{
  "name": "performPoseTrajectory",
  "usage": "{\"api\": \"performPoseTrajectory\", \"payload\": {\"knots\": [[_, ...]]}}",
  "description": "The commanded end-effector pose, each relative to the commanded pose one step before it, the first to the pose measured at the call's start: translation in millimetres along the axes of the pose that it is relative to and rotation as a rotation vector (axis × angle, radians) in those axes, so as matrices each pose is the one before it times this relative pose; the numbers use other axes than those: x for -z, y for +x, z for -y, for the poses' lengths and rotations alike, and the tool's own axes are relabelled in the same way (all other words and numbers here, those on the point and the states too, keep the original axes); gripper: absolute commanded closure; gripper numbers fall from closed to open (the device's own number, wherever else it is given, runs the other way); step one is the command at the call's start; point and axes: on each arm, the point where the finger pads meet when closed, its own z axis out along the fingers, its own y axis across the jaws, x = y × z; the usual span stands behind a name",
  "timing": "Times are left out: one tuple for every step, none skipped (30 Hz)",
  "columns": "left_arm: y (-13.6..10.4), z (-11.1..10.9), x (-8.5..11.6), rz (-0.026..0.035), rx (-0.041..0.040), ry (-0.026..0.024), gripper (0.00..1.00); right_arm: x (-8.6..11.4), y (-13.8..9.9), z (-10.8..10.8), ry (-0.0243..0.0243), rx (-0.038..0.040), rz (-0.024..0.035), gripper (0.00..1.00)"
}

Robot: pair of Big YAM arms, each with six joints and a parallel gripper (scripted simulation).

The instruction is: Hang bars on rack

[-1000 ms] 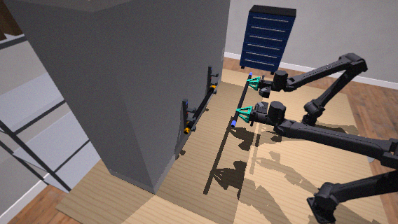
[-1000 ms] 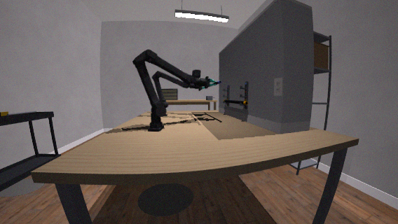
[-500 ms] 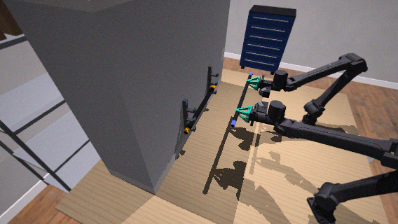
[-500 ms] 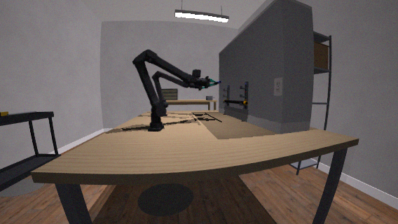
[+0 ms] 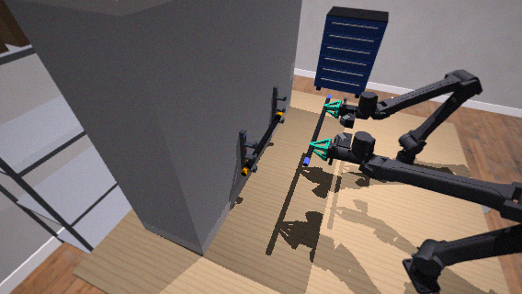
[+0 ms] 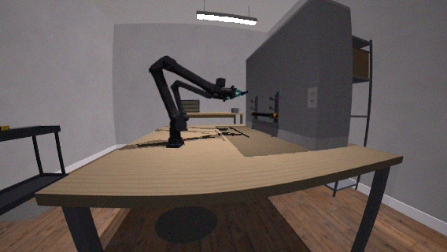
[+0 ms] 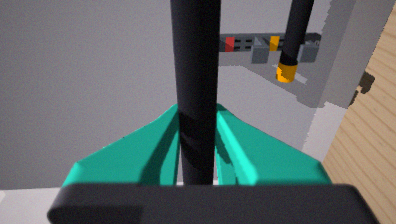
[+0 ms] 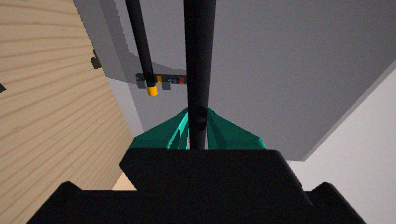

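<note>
Pale wood grain runs across the worktop [image 5: 175, 271] [image 6: 220, 177], whose front edge is closest in the exterior view, with dark shadows of the arms and a bar cast over it. Beyond that edge stands the right arm [image 5: 441, 181] [image 6: 162, 90], bent at its elbow and reaching toward a grey wall block [image 5: 138, 115] [image 6: 299, 79]; the left arm [image 5: 423, 94] [image 6: 193, 87] reaches the same way behind it.

The left end effector [image 5: 312, 146] [image 7: 197, 113] is closed on the blue-ended bar [image 5: 317, 130] [image 7: 198, 65] [image 8: 200, 55], near the bar's left end. The right end effector [image 5: 325, 107] [image 8: 197, 112] grips the same bar near its other end. Both sets of teal fingers press on its dark shaft, which hangs above the worktop, apart from the rack.

Farther on, against the wall block, is the rack [image 5: 243, 149] [image 6: 277, 104] [image 7: 242, 46], with blue, red and orange labels. Its lowest pair of arms, the orange-labelled one, carries the orange-ended bar [image 5: 266, 139] [image 6: 265, 115] [image 7: 300, 25] [image 8: 140, 40], touched by neither end effector.

Past the worktop, a blue drawer cabinet [image 5: 351, 50] stands by the room wall.

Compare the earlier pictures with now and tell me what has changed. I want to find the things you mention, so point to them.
Nothing visibly changed. The left gripper [image 5: 312, 146] [image 7: 197, 113] and the right gripper [image 5: 325, 107] [image 6: 244, 93] [image 8: 197, 112] keep their hold on the blue-ended bar [image 5: 317, 130] [image 6: 247, 92] [image 7: 197, 60] [image 8: 200, 60], out in front of the rack. The orange-ended bar [image 5: 266, 137] [image 6: 264, 115] [image 7: 299, 30] [image 8: 140, 40] stays on the rack.
</note>
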Motion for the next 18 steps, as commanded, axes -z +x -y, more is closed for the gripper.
{"api": "performPoseTrajectory", "payload": {"knots": [[8.21,-82.64,-5.37,-0.01785,0.04528,-0.1251,1.0,1.04,6.13,70.53,0.11021,-0.05707,-0.01556,1.0],[0.08,-0.03,0.06,0.0,0.0,0.0,1.0,0.17,-0.08,-0.1,0.0,0.0,0.0,1.0],[0.08,-0.03,0.06,0.0,0.0,0.0,1.0,0.17,-0.08,-0.1,0.0,0.0,0.0,1.0],[0.08,-0.03,0.06,0.0,0.0,0.0,1.0,0.17,-0.08,-0.1,0.0,0.0,0.0,1.0],[0.08,-0.03,0.06,0.0,0.0,0.0,1.0,0.17,-0.08,-0.1,0.0,0.0,0.0,1.0],[0.08,-0.03,0.06,0.0,0.0,0.0,1.0,0.17,-0.08,-0.1,0.0,0.0,0.0,1.0],[0.08,-0.03,0.06,0.0,0.0,0.0,1.0,0.17,-0.08,-0.1,0.0,0.0,0.0,1.0],[0.08,-0.03,0.06,0.0,0.0,0.0,1.0,0.17,-0.08,-0.1,0.0,0.0,0.0,1.0],[0.08,-0.03,0.06,0.0,0.0,0.0,1.0,0.17,-0.08,-0.1,0.0,0.0,0.0,1.0],[0.08,-0.03,0.06,0.0,0.0,0.0,1.0,0.17,-0.08,-0.1,0.0,0.0,0.0,1.0],[0.08,-0.03,0.06,0.0,0.0,0.0,1.0,0.17,-0.08,-0.1,0.0,0.0,0.0,1.0],[0.08,-0.03,0.06,0.0,0.0,0.0,1.0,0.17,-0.08,-0.1,0.0,0.0,0.0,1.0],[0.08,-0.03,0.06,0.0,0.0,0.0,1.0,0.17,-0.08,-0.1,0.0,0.0,0.0,1.0],[0.08,-0.03,0.06,0.0,0.0,0.0,1.0,0.17,-0.08,-0.1,0.0,0.0,0.0,1.0],[0.08,-0.03,0.06,0.0,0.0,0.0,1.0,0.17,-0.08,-0.1,0.0,0.0,0.0,1.0],[0.0,0.0,0.0,0.0,0.0,0.0,1.0,0.0,0.0,0.0,0.0,0.0,0.0,1.0],[0.0,0.0,0.0,0.0,0.0,0.0,1.0,0.0,0.0,0.0,0.0,0.0,0.0,1.0],[0.16,0.01,0.04,-0.00038,-0.00005,0.0,1.0,0.24,-0.2,-0.23,-0.00003,-0.00004,0.00024,1.0]]}}
